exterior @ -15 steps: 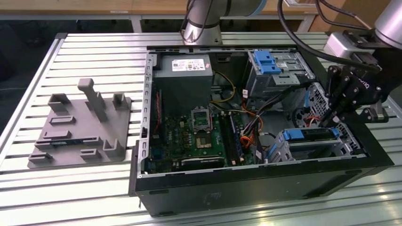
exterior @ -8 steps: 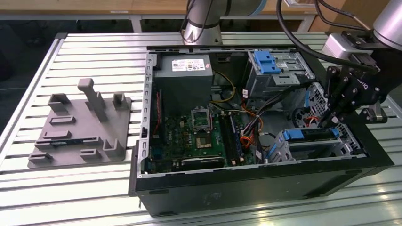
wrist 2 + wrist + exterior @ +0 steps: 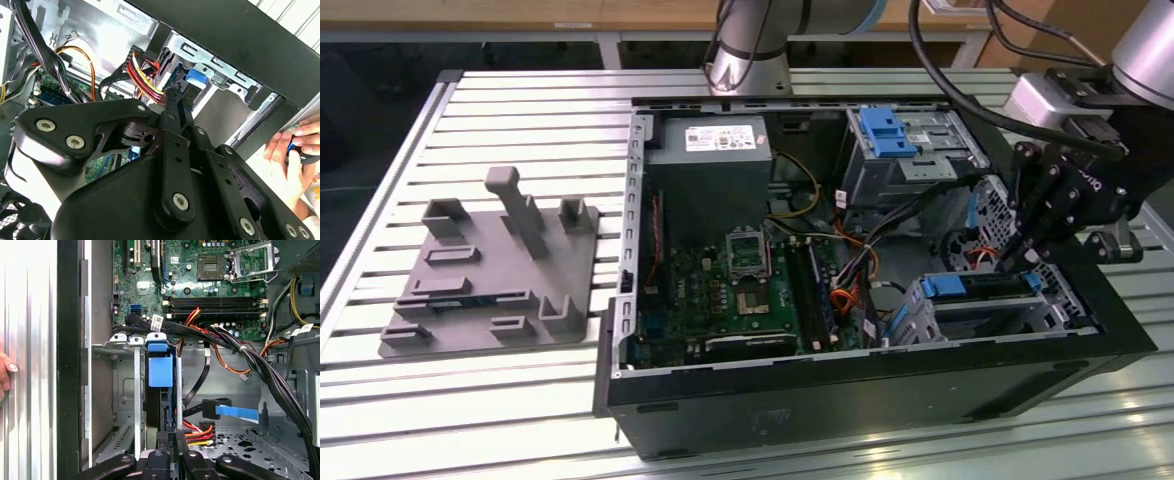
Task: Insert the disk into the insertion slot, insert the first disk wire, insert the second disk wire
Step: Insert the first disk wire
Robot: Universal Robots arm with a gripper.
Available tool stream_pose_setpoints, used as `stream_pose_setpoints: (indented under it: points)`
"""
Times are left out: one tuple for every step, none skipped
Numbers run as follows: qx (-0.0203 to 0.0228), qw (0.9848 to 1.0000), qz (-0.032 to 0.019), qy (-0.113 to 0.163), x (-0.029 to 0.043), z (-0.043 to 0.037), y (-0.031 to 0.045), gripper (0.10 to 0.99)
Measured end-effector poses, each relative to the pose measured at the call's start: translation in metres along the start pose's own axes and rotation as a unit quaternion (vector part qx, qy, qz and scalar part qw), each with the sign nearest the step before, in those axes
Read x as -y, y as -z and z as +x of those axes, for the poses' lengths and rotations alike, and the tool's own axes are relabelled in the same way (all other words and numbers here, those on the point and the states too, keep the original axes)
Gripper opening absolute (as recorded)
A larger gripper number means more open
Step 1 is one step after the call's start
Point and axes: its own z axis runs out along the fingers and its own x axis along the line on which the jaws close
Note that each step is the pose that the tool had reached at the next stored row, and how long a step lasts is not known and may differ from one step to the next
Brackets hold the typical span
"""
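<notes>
**Blue, green and black inside an opened computer**

A black computer case (image 3: 854, 400) lies on a table (image 3: 520, 100) of silver ribbed slats, its motherboard (image 3: 734, 290) green. The disk (image 3: 160, 371) shows its bright blue carrier within the silver insertion slot (image 3: 136, 395). At the far side, a grey bay (image 3: 947, 150) carries a blue latch (image 3: 887, 132). Wires (image 3: 145, 75) run red, yellow, orange and black beside the matt black gripper (image 3: 172, 100). A blue flat cable (image 3: 237, 412) crosses grey sheet metal. On the exterior view's left is a plain grey fixture (image 3: 494, 270). The power supply (image 3: 707, 170) is dark grey with a white label.
</notes>
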Motion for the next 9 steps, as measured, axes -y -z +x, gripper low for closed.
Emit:
stream_pose_setpoints:
  points:
    - [-0.0001,1.0000,0.0000,0.002,0.0000,0.0000,-0.0002,0.169]
    - [-0.0001,1.0000,0.0001,0.003,0.0000,0.0000,-0.0003,0.169]
    - [-0.0001,1.0000,0.0001,0.004,0.0000,0.0000,-0.0005,0.169]
    - [-0.0002,1.0000,0.0002,0.005,0.0000,0.0000,-0.0007,0.169]
    - [-0.0002,1.0000,0.0002,0.006,0.0000,0.0000,-0.0009,0.169]
    - [-0.0003,1.0000,0.0002,0.007,0.0000,0.0000,-0.0010,0.169]
    - [-0.0002,1.0000,0.0002,0.007,0.0000,0.0000,-0.0010,0.169]
    - [-0.0003,1.0000,0.0003,0.007,0.0000,0.0000,-0.0011,0.169]
    - [-0.0002,1.0000,0.0003,0.008,0.0000,0.0000,-0.0013,0.169]
